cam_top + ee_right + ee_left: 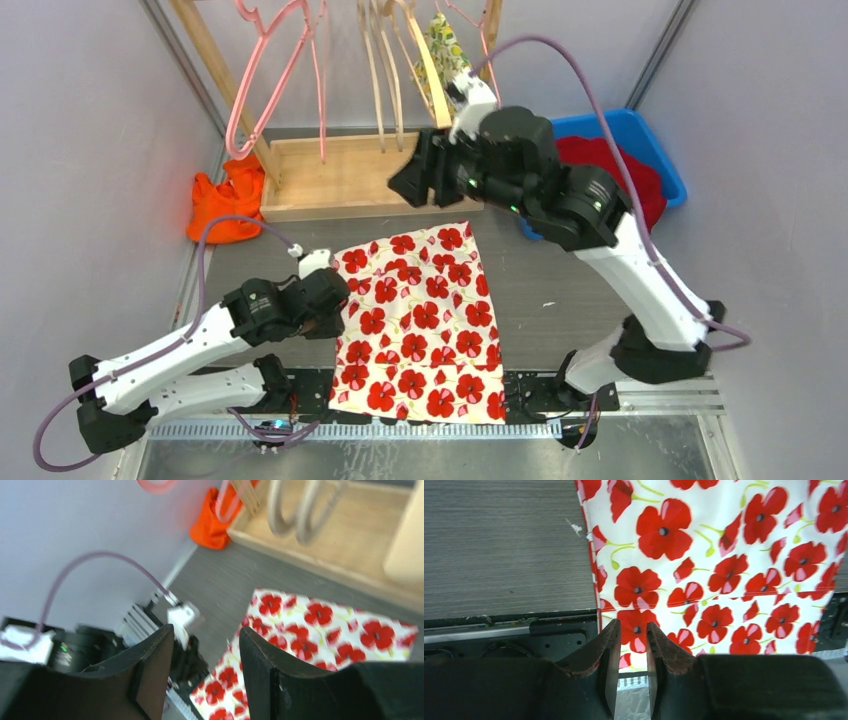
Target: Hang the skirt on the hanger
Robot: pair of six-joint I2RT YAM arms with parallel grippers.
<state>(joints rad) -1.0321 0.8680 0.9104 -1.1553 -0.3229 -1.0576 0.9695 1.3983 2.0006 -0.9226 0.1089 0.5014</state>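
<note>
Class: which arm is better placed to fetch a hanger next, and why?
Right. The right arm's fingers are open, empty and up by the hangers on the rack. The left arm's fingers sit low at the edge of the skirt, far from the rack.

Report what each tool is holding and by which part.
Nothing is held. The left tool hovers slightly open over the edge of the poppy-print skirt; the right tool gapes empty near the hangers.
</note>
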